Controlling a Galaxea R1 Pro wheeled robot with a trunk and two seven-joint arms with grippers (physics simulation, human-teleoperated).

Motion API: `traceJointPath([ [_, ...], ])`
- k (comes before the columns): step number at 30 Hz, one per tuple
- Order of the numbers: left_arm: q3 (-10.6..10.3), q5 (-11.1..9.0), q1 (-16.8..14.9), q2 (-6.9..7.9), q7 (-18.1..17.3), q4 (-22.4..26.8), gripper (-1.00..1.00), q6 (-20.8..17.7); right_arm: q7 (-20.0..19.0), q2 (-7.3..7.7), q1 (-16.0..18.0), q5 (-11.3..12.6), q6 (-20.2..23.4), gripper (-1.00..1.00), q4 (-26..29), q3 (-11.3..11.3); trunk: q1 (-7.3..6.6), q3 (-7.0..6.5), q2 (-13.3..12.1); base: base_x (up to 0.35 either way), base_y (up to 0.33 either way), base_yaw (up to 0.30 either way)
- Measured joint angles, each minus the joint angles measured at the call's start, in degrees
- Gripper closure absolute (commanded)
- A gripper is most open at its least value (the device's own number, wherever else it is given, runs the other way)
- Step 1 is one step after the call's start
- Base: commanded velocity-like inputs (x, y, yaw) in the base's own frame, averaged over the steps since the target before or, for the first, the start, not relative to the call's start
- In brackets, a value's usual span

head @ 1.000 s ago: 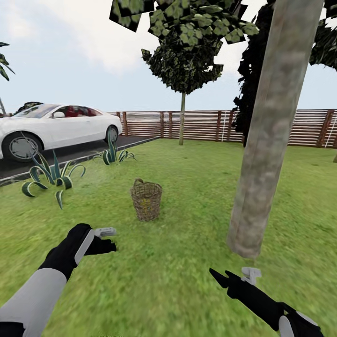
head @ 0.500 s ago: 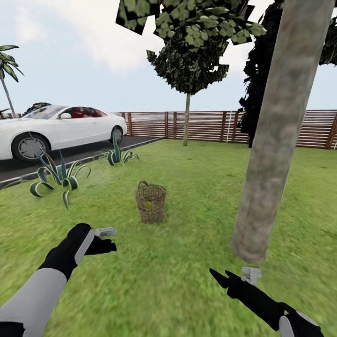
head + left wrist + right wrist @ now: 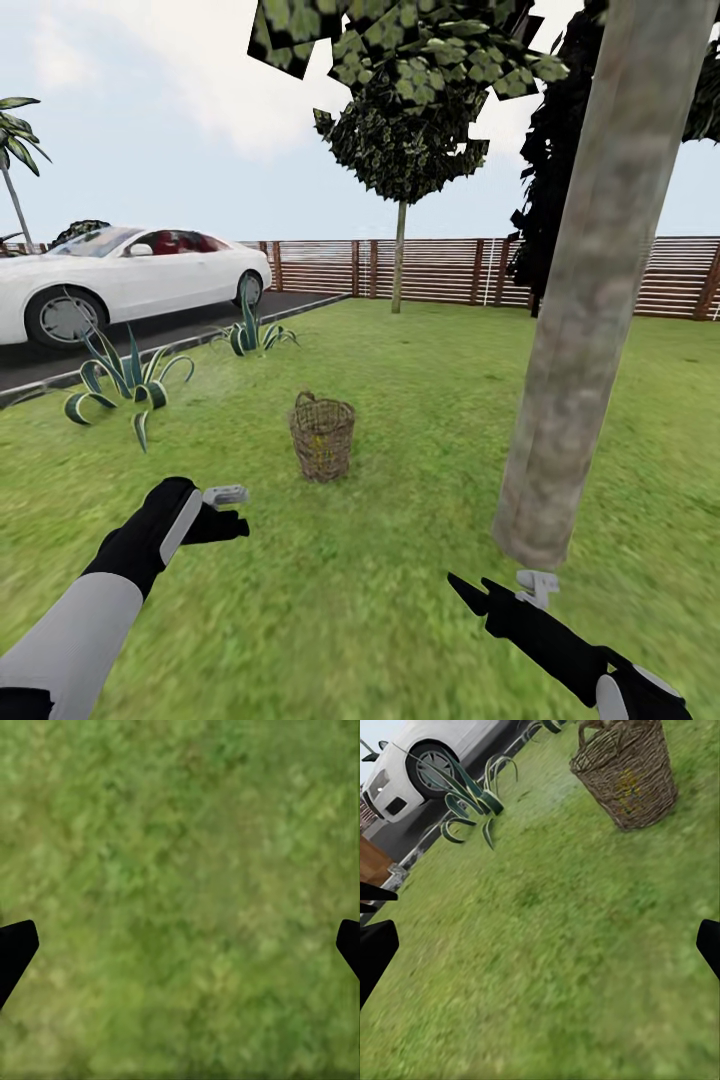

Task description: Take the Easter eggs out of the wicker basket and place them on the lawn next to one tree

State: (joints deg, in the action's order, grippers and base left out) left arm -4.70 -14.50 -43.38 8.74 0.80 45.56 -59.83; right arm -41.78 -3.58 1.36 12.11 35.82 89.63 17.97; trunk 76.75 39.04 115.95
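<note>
Wicker basket: upright on the lawn, ahead of both arms and well apart from them; over the last second it has slid slightly right in the head view, as have the car and fence, so the camera turned and the basket itself did not move.
Easter eggs: a yellow patch shows through the weave in the right wrist view; judged to be all in the basket, though I cannot count them.
Tree: thick grey-brown trunk close on the right, its foot near the right arm; a handy drop spot.
Left gripper: released, empty, over bare grass.
Right gripper: spread wide, holding nothing, aimed toward the basket.
Other: white car, spiky plants.
Meaning: approach nearly squared up; no egg lifted yet.
</note>
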Motion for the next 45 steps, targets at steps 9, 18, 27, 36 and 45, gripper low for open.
traceJointPath([
  [9,0.01,-0.01,0.01,-0.01,0.00,0.12,-1.00,-0.01,0.17,-0.06,0.01,-0.05,0.02,-1.00,-0.01,-0.12,-1.98,-1.67,-3.61,0.000,0.000,0.070],
  [18,0.01,-0.01,0.01,-0.01,0.00,0.11,-1.00,-0.02,0.26,-0.09,0.01,0.00,0.00,-1.00,-0.02,-0.20,-3.95,-3.30,-7.22,0.000,0.000,0.263],
  [27,0.01,-0.03,0.02,-0.01,0.00,0.08,-1.00,-0.02,0.35,-0.13,0.01,0.00,0.00,-1.00,-0.02,-0.46,-5.93,-4.91,-10.83,0.000,0.000,0.288],
  [36,0.01,-0.07,0.02,-0.01,0.00,-0.05,-1.00,-0.02,1.73,-0.15,0.01,0.03,-0.01,-1.00,-0.02,-0.78,-7.91,-6.53,-14.44,0.000,0.000,0.289],
  [45,0.01,-0.10,0.02,-0.10,0.00,-0.05,-1.00,-0.02,1.85,-0.15,0.01,0.03,-0.01,-1.00,-0.02,-0.77,-9.89,-8.15,-18.05,0.000,0.000,0.289],
])
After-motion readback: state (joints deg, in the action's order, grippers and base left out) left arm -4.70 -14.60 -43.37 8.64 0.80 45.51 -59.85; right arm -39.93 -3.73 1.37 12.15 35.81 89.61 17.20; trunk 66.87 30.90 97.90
